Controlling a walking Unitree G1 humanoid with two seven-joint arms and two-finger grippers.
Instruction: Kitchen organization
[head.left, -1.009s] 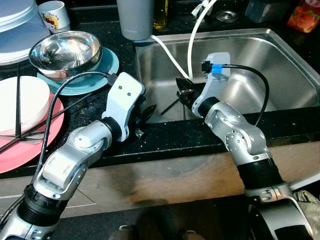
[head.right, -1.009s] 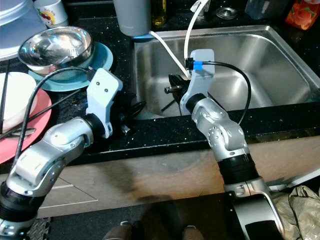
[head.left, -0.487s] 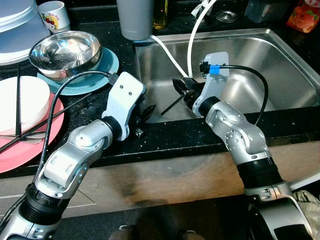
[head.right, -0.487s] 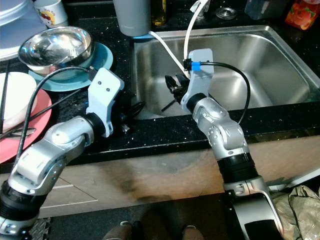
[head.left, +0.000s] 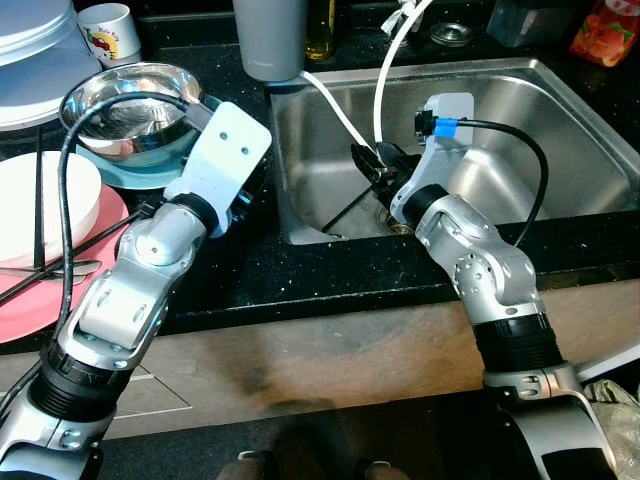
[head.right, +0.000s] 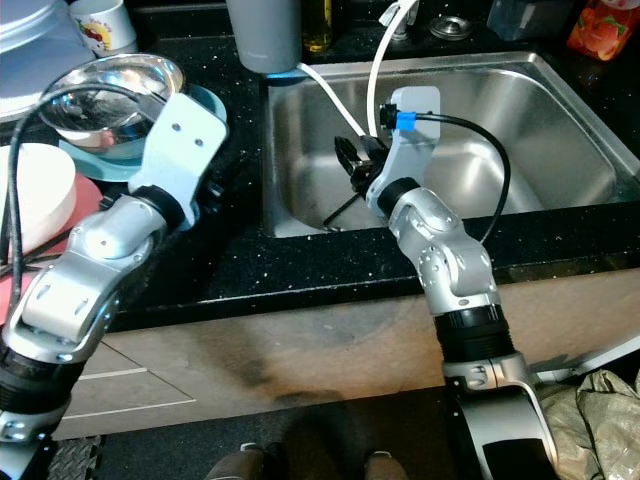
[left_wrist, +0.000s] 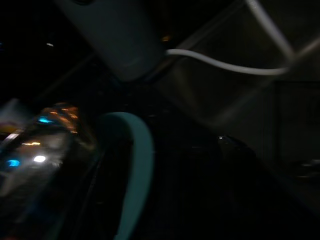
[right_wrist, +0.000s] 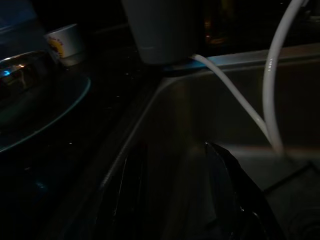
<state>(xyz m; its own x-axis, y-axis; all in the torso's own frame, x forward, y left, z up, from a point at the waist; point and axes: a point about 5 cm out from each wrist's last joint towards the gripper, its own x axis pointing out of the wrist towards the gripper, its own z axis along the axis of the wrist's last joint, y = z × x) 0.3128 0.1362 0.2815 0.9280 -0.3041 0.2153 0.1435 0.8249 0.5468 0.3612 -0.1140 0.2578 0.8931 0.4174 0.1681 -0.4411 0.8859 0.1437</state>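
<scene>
Judging by how things lie, the tidying is at an early stage: dishes are piled beside the sink (head.left: 560, 110) and none looks sorted or put away.

The right gripper (head.left: 372, 165) hangs inside the sink near its left wall, its fingers (right_wrist: 227, 175) parted with bare steel between them and nothing held. A thin dark stick (head.left: 345, 210), perhaps a chopstick, leans on the sink floor just below that gripper; whether it touches the fingers cannot be told. Two white hoses (head.left: 385, 75) run down into the sink from its far rim.

The left gripper (left_wrist: 150, 200) reaches over the black speckled worktop (head.left: 300, 280) left of the sink, close to the teal plate (head.left: 215, 125); the wrist view is too dark to tell whether its fingers are open.

Left of the sink, a steel bowl (head.left: 125, 100) sits on the teal plate. Further left a white bowl (head.left: 40, 205) rests on a pink plate (head.left: 40, 300) with chopsticks (head.left: 60, 255) across it. Behind the sink's far left corner stands a grey cup (head.left: 270, 35), and behind the steel bowl a small printed mug (head.left: 105, 30).

All of that seems left to do. Below the worktop runs a wooden cabinet front (head.left: 330, 350).
</scene>
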